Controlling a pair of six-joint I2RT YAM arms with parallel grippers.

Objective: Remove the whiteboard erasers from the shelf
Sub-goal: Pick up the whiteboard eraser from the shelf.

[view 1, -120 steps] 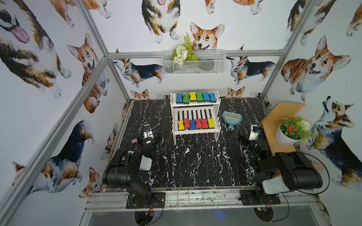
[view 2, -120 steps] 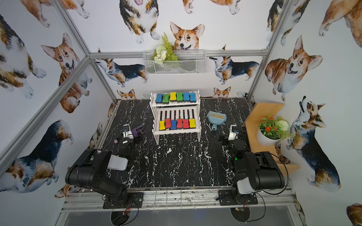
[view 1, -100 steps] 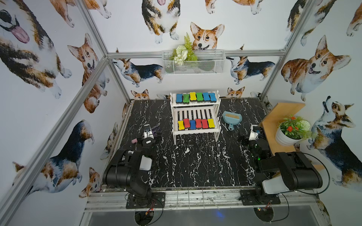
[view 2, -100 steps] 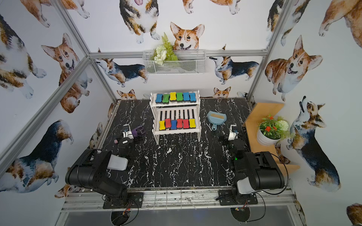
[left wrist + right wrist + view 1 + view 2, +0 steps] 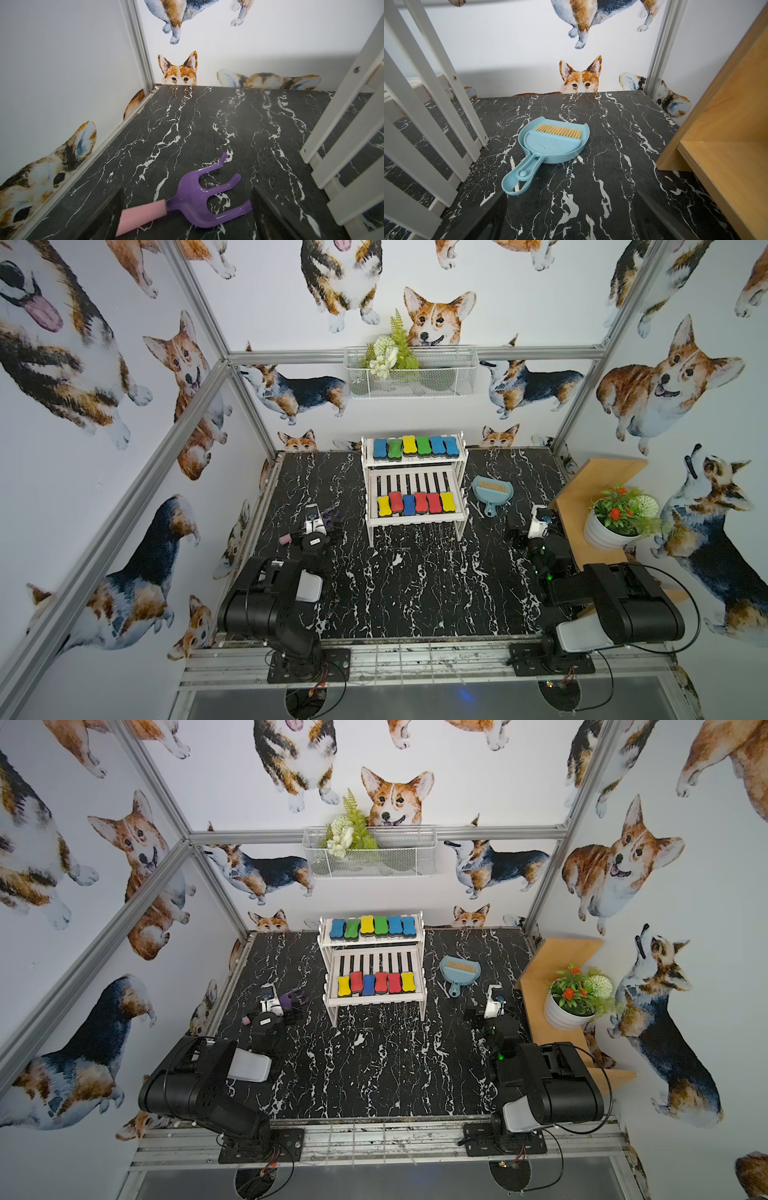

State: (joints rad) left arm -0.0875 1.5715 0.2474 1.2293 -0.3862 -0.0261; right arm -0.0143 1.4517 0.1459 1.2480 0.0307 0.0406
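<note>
no mvmt, arms (image 5: 270,608) (image 5: 623,605) folded low, jaws spread

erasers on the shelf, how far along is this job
Nothing is off yet: six erasers sit on the top tier of the shelf, six more on its lower tier. Nothing in hand: the left gripper and right gripper are open, empty, clear of it. All twelve remain.

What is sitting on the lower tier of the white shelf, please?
Six whiteboard erasers in a row along its front: yellow, red, blue, red, red, yellow. The shelf slats behind them look bare; the upper tier hides the rearmost strip.
</note>
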